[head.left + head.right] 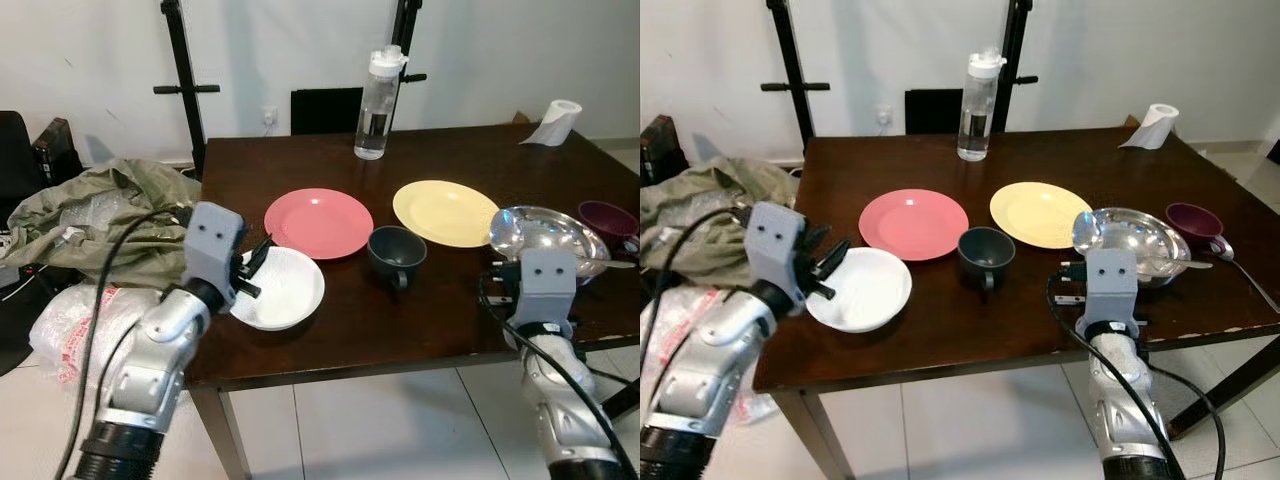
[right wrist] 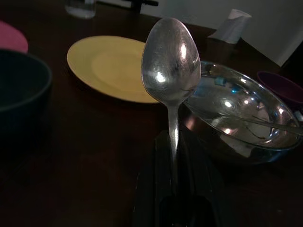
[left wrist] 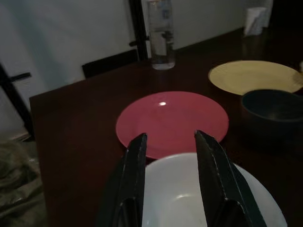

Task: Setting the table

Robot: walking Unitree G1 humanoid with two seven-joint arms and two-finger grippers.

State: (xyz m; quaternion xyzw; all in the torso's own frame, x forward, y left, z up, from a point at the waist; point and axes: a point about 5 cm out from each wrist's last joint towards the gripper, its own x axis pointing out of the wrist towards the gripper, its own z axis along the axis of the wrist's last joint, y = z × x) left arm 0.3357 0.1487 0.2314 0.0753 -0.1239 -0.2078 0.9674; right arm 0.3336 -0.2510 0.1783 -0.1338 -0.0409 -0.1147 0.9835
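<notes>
Left claw (image 3: 168,146) hovers fingers parted over the white bowl (image 1: 285,290), while right claw (image 2: 173,142) pinches an upright spoon (image 2: 171,61) above the desk (image 1: 440,320).

On the dark wooden table (image 1: 330,320) you have a round white plate (image 1: 285,290) at the near left, with a round pink plate (image 1: 318,222) just behind it. Right of the pink plate sits a dark grey ceramic mug (image 1: 396,254), and behind and right of the mug lies a round yellow plate (image 1: 445,211). Further right is a shiny steel bowl (image 1: 560,235), with a small maroon bowl (image 1: 607,217) at its right. A clear plastic water bottle (image 1: 377,105) stands at the far edge, a white paper roll (image 1: 553,122) at the far right corner.
</notes>
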